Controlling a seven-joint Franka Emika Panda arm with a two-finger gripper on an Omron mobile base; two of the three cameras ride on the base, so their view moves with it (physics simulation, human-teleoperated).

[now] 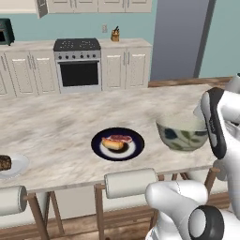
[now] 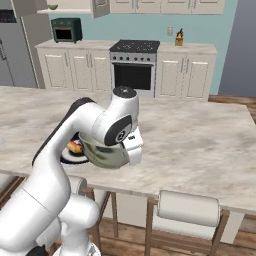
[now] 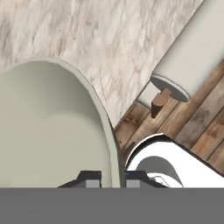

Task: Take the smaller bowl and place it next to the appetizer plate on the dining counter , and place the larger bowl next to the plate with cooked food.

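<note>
My gripper [image 3: 110,179] is shut on the rim of the larger bowl [image 3: 48,131], one finger inside and one outside. The grey-green bowl [image 1: 182,133] with its dark leaf pattern hangs level near the front edge of the dining counter [image 1: 56,117], just right of the plate with cooked food [image 1: 117,144]; whether it touches the stone I cannot tell. My arm hides part of that bowl [image 2: 102,152] and plate [image 2: 74,149] in the right base view. The appetizer plate [image 1: 9,165] lies at the counter's far left. The smaller bowl [image 2: 52,6] is a small tan shape on the open cabinet shelf.
Padded stools [image 1: 130,182] [image 2: 188,207] stand along the counter's near side, one [image 3: 192,52] right below the bowl's edge. Behind the counter are the stove [image 1: 78,63], white cabinets, a knife block [image 1: 115,34] and a green toaster oven [image 2: 66,29].
</note>
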